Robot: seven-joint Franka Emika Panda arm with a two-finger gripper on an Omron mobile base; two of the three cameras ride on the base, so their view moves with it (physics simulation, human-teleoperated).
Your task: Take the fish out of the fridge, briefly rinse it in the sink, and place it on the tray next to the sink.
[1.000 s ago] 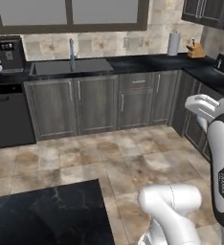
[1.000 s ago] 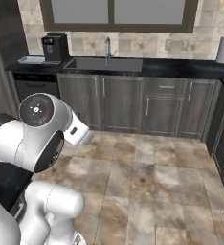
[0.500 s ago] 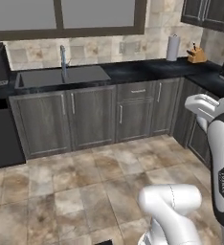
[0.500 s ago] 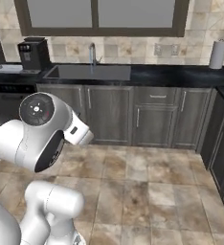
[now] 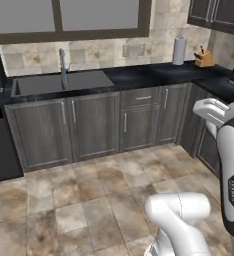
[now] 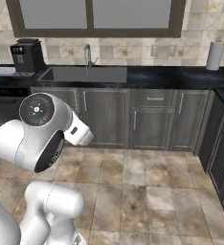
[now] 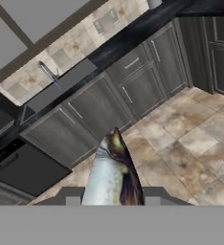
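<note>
Tool: clamped shut on the fish (image 7: 115, 177), which juts up between its tips in the hand view.
Fish: held over the tiled floor (image 5: 89, 195), well apart from the sink (image 6: 84, 74).
Sink: set in the dark counter (image 5: 154, 75) under the window.

Slender fish (image 7: 113, 174), pale silvery-grey along its body with a dark brownish-black back and a dark pointed end, rises from the bottom of the hand view, pointing towards the cabinets, well clear of the tiled floor. Wide rectangular matte grey sink (image 5: 60, 83) is set into the black counter beneath the window, a thin upright metal faucet (image 5: 63, 67) standing at its rear edge; the basin (image 6: 83, 74) also lies left of centre in the right base view
</note>
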